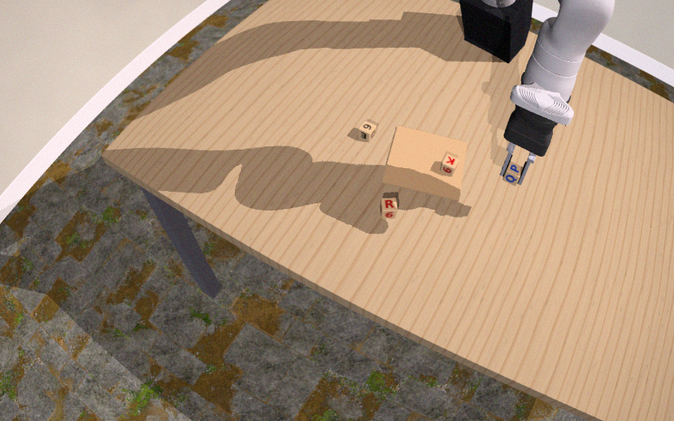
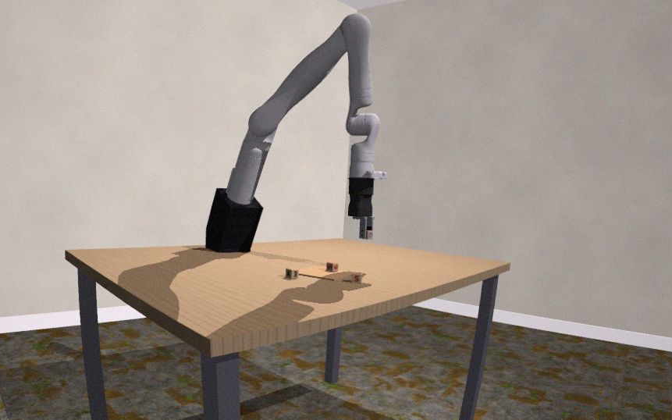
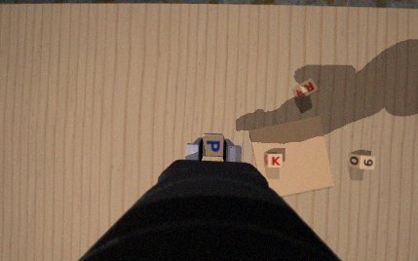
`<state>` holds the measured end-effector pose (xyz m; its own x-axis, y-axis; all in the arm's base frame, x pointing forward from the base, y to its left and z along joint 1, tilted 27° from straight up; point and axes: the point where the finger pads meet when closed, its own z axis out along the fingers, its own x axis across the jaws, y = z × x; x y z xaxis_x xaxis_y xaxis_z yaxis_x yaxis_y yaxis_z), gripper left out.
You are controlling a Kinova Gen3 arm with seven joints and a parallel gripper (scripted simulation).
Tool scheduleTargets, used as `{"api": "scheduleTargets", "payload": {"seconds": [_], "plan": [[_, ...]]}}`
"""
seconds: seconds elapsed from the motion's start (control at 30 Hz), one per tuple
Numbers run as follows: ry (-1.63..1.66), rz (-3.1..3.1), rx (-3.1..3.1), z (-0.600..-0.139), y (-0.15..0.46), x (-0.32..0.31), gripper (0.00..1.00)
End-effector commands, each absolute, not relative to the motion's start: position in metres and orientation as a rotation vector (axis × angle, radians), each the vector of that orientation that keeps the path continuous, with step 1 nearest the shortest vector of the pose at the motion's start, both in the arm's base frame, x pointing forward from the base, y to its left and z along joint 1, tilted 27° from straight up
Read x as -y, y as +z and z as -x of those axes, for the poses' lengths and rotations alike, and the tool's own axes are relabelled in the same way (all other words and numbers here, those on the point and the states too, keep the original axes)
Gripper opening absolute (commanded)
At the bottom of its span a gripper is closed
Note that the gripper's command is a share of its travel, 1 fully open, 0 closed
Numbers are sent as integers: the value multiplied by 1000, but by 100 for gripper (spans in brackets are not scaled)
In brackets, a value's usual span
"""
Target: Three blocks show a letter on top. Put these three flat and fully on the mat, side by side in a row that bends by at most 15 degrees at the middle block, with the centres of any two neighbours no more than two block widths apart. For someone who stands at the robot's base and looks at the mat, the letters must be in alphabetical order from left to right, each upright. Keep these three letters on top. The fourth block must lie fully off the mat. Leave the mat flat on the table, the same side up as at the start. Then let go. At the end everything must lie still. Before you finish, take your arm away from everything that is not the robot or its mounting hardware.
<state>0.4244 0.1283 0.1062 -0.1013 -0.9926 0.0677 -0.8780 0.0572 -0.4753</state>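
Jaws of your gripper are clamped on the P block, holding it in the air left of the mat, as seen from the base. You need to carry it rightward, past the K block on the mat's left part, since P likely belongs in the middle. In the wrist view, the blue P lies on its side while the red K reads nearly upright, so you probably need a quarter turn. A blue Q shows on P's side. Beyond the mat's far edge, the R block shows red R, turned askew; right of the mat, the number block bears a black 6 or 9.
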Motion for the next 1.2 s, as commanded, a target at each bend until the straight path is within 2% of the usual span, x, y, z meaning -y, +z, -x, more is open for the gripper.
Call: {"api": "scheduleTargets", "payload": {"seconds": [0.0, 0.53, 0.97, 1.17], "plan": [[-610, 1988, -1979, -431, 112, -116, 49], [-767, 2606, -1283, -440, 125, -60, 49], [-776, 3040, -484, -403, 118, -3, 49], [-755, 3103, -306, -391, 116, 9, 49]]}}
